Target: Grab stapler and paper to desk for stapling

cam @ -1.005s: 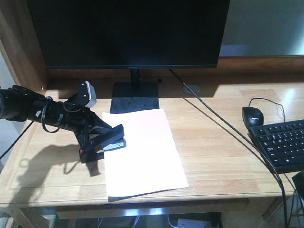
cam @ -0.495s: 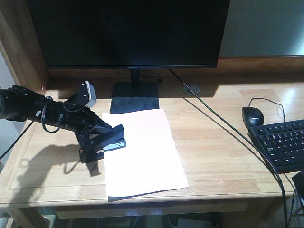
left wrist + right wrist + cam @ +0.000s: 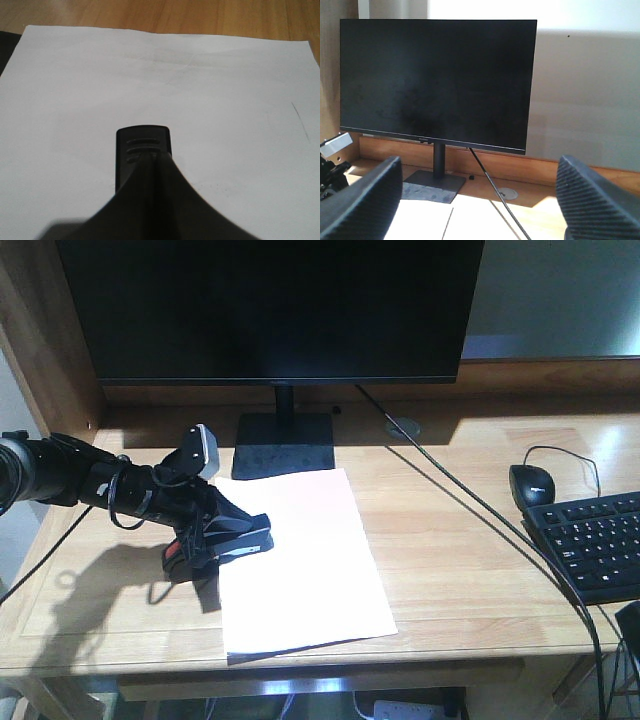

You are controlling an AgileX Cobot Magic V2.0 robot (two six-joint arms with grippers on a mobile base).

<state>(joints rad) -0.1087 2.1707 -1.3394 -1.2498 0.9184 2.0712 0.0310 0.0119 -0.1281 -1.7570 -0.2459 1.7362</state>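
The white paper (image 3: 300, 560) lies flat on the light-wood desk (image 3: 470, 570) in front of the monitor stand. My left gripper (image 3: 215, 540) is shut on the black stapler (image 3: 245, 533), whose orange-red patch shows at its rear end. The stapler's nose reaches over the paper's left edge, low above it. In the left wrist view the stapler's tip (image 3: 142, 147) sticks out past my closed fingers (image 3: 150, 200) over the paper (image 3: 210, 100). My right gripper (image 3: 480, 210) is open and empty, held above the desk facing the monitor; it does not show in the front view.
A black monitor (image 3: 275, 310) on a stand (image 3: 283, 445) fills the back. A black cable (image 3: 470, 500) runs diagonally across the desk from behind the monitor. A black mouse (image 3: 531, 483) and keyboard (image 3: 595, 540) lie at the right.
My left arm has swung lower and a little to the right. The stapler has tipped from a steep tilt to nearly level over the paper's left edge.
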